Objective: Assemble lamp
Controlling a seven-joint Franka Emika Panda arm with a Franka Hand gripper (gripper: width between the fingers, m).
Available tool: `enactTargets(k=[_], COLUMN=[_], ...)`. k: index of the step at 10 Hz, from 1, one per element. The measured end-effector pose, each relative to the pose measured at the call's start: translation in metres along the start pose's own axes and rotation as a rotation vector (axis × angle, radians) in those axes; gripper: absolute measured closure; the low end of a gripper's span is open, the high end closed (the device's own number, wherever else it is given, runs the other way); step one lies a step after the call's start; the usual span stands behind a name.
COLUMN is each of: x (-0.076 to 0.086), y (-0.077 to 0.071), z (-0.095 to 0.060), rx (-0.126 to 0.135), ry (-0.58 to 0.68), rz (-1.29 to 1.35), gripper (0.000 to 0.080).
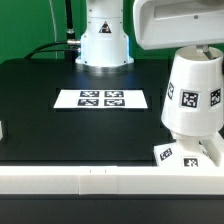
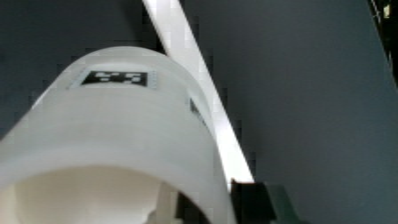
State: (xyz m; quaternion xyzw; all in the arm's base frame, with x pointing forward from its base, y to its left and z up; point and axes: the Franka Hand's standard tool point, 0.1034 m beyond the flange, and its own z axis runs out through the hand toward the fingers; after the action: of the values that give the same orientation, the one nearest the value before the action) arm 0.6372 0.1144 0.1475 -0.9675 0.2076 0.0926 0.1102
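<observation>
Lower right of the exterior view, the lamp shade [image 1: 192, 90] stands over the square base [image 1: 187, 155] on the black bench [image 1: 60, 125]. The gripper [image 2: 222, 200] hugs the shade [image 2: 111, 130]; it's clamped. Best keep the shade upright, centred, before letting go.

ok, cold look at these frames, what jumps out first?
The white tapered shade at the exterior view's right, tags on its side, standing over the flat base near the white front rail. Next, the marker board lying mid-table before the robot's pedestal. The wrist view is mostly filled by the shade up close.
</observation>
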Motion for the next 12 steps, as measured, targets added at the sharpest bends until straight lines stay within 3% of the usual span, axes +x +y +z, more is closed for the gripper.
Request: enactTargets(k=[2,3,4,7,8,9,10,12], x=[0.002,0.004,0.002,-0.005,-0.007,-0.010,-0.011,-0.013], y=[0.003,0.009,0.014,0.025,0.026,0.019,0.012,0.007], z=[-0.002,-0.007,-0.011,-0.026,-0.038,-0.049,-0.054,-0.052], rx=[0.001,0.006,0.004,0.000,-0.006,-0.016,-0.034,-0.041], ry=[0.003,0.007,0.000,-0.033,-0.060,-0.093,-0.104,-0.104], rz=[-0.007,-0.037,-0.044,-0.058,-0.051,-0.039,-0.021,-0.014], gripper=[0.0755,0.0638,0.0638,0.0189,0.0189,0.0118,0.0105,0.0101])
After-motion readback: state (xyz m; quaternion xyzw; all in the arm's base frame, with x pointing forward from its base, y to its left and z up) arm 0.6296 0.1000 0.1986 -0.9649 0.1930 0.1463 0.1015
